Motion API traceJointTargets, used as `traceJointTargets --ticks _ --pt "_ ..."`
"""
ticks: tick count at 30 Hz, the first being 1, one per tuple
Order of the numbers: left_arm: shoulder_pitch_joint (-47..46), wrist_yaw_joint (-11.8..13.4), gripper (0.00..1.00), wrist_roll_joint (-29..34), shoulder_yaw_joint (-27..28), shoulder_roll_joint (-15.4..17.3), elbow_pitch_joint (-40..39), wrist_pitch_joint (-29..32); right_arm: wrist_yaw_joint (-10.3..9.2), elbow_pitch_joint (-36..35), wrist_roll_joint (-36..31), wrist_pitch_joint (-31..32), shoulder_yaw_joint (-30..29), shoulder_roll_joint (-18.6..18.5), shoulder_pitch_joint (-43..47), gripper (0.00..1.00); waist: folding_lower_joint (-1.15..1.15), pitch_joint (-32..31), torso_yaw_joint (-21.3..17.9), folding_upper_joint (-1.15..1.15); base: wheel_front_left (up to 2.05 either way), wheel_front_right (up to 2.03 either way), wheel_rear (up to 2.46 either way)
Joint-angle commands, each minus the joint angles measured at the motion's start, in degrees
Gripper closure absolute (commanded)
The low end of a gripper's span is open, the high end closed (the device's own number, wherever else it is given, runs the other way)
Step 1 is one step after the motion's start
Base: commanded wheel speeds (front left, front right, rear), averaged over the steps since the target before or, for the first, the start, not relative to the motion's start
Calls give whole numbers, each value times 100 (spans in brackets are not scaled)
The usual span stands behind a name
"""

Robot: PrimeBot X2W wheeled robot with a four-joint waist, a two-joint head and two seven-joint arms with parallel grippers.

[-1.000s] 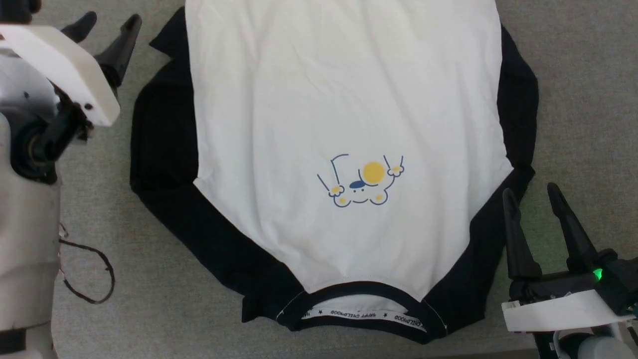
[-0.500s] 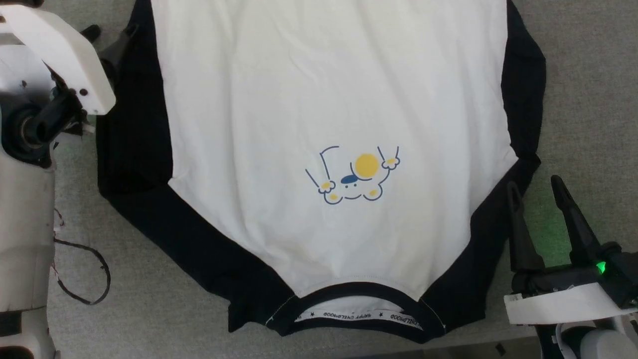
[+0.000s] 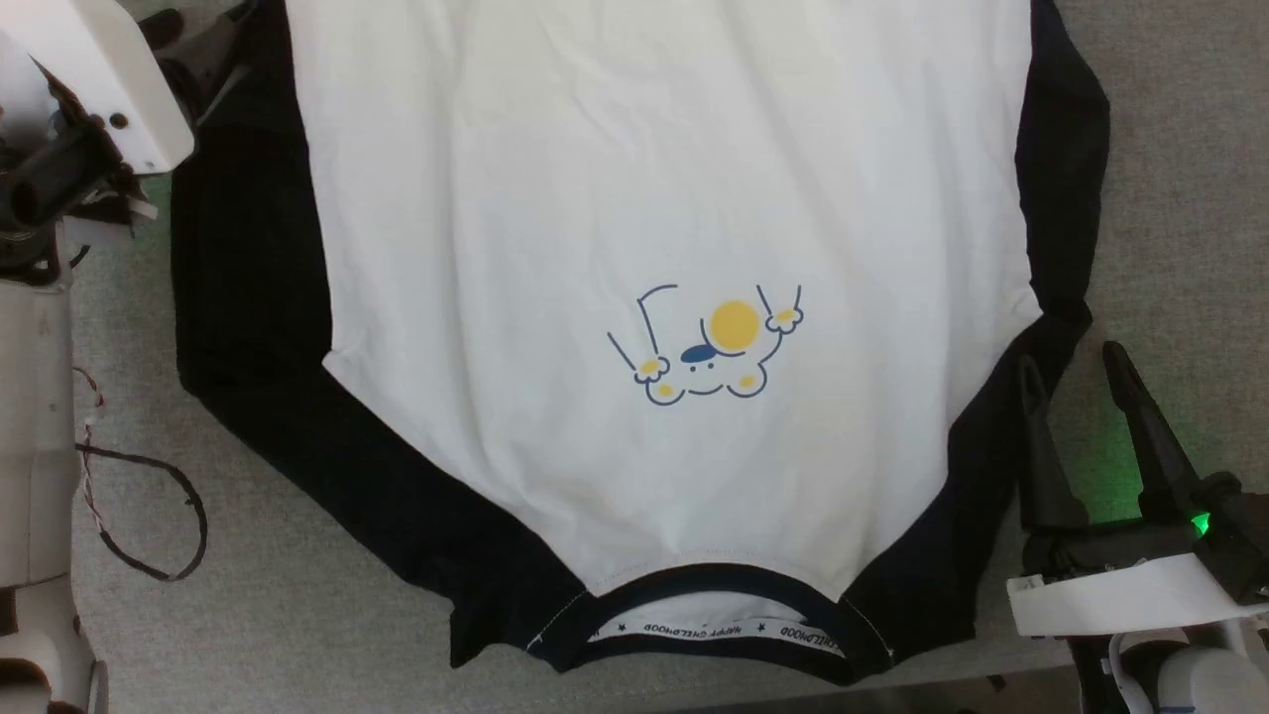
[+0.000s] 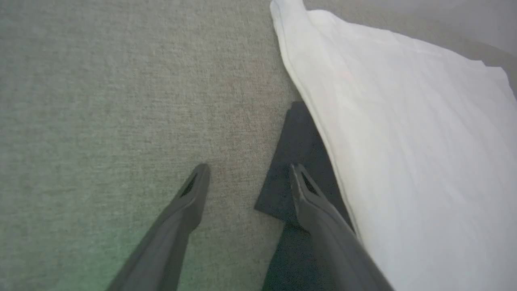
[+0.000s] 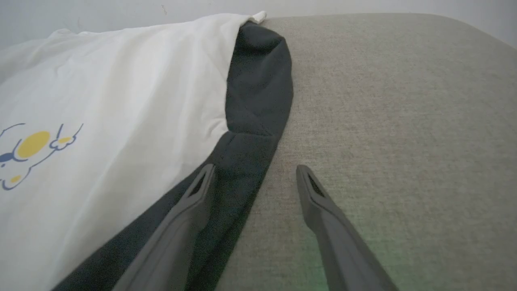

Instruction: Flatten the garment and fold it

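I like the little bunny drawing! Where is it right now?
In the head view the bunny print sits upside down on the white chest of the garment, above the black collar.

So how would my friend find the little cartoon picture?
A big white T-shirt with black sleeves lies spread on the grey surface. On its white chest, near the black collar, sits the cartoon print: blue outlines with yellow spots, the only drawing.
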Motion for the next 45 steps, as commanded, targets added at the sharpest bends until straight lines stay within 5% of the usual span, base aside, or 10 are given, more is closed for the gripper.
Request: traceJointTargets --ticks 1,13,15,28,45 --pt "59 51 0 -61 -35 -36 61 113 -4 14 -44 13 -14 13 -105 0 0 -1 5 0 0 0 0" --pt "226 269 0 -380 51 -38 -168 613 -4 167 -13 -5 29 13 -176 0 0 20 -43 0 0 0 0" --pt "277 220 100 -379 56 -21 -195 543 -4 181 -5 -13 24 13 -193 0 0 29 -78 0 0 0 0" --pt "437 -59 100 -635 319 -54 -254 -4 -4 304 -3 -89 -84 13 -227 0 0 -216 -24 0 0 0 0" --pt "801 -112 100 -871 653 150 -528 -217 -4 573 9 -15 -11 13 43 0 0 -1557 381 0 0 0 0"
